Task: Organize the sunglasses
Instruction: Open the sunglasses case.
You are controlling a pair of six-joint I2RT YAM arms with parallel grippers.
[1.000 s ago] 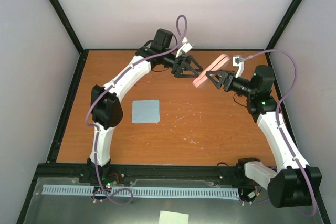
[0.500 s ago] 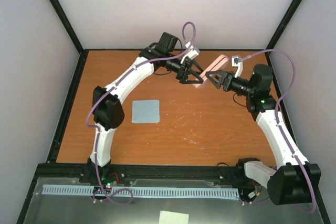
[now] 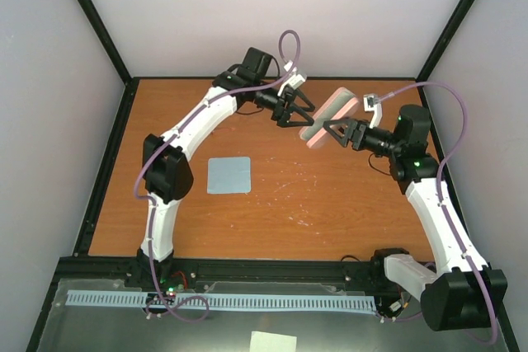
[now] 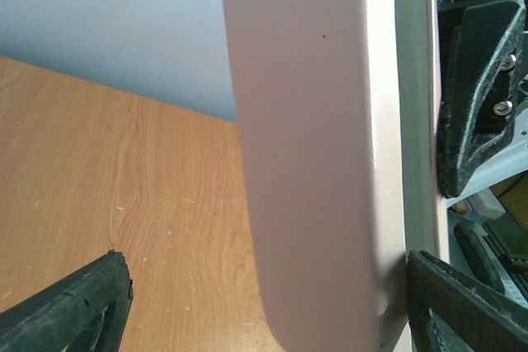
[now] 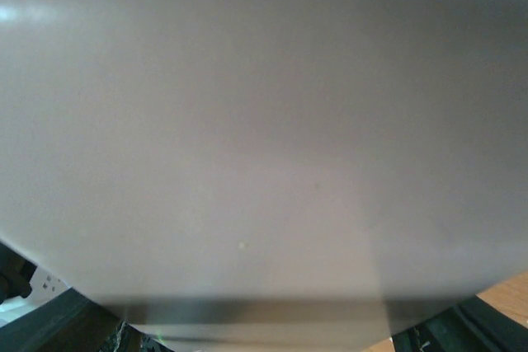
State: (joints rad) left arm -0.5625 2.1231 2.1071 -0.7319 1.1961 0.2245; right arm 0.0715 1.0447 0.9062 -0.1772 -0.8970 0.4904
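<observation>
The right claw [image 3: 324,131] is clamped on the pink case [image 3: 332,108], holding it tilted in the air above the counter [image 3: 330,199], near the middle of the far edge. The left claw [image 3: 301,119] stands with jaws apart, straddling the case's end without gripping. The sunglasses show in no view; whether they lie inside the case cannot be told. Likely the case is to be opened further: the left claw should close on one shell only, beside the seam, and pull gently while the right holds firm.
</observation>
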